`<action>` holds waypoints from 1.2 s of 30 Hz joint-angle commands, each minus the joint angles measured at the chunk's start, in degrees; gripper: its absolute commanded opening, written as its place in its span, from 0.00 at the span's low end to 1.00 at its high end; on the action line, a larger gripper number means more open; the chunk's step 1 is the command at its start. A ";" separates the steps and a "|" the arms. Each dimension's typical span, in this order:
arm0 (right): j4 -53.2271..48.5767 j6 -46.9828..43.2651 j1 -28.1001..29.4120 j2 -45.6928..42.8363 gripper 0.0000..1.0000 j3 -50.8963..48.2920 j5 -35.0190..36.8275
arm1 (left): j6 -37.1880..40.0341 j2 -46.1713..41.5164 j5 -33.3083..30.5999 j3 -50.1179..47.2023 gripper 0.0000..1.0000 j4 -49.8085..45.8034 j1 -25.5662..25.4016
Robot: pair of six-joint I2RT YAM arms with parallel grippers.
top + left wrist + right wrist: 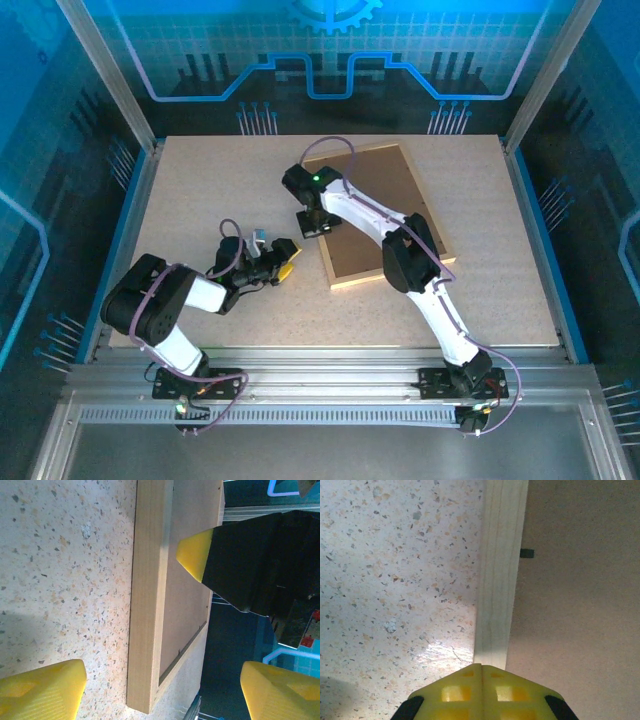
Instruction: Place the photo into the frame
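One thin light natural-wood rectangular picture frame (pixel 360 281) lies flat on the speckled pale counter (pixel 200 190), right of centre, turned at a slant, with a plain brown backing board (pixel 375 180) facing up inside its rim. The right tool (pixel 481 680) has its yellow fingers pressed together and sits at the frame's left rail; whether the tips touch the wood cannot be told. The left tool (pixel 275 255) is just left of the frame, low over bare counter, its yellow fingers spread apart and gripping nothing.
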 commanded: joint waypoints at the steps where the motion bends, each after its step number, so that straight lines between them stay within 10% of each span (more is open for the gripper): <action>1: -1.90 -1.33 -1.86 -3.06 0.00 -1.58 2.33 | 1.81 0.59 -0.33 -0.57 0.82 1.08 -0.41; 4: 1.17 -3.71 -4.39 -9.24 0.01 -8.82 2.85 | 1.90 0.59 -0.30 -0.10 0.83 0.39 -0.41; 22: 18.24 -17.50 -35.25 -33.68 0.78 -43.91 -5.82 | 4.56 0.42 -3.36 8.98 0.86 -15.60 -7.90; 31: 24.15 -14.84 -44.24 -34.03 0.82 -51.07 -7.45 | 5.65 1.19 -4.60 12.21 0.89 -24.28 -11.74; 36: 24.25 -15.43 -45.15 -31.22 0.65 -51.40 -8.21 | 5.69 1.64 -4.77 12.99 0.89 -25.09 -12.07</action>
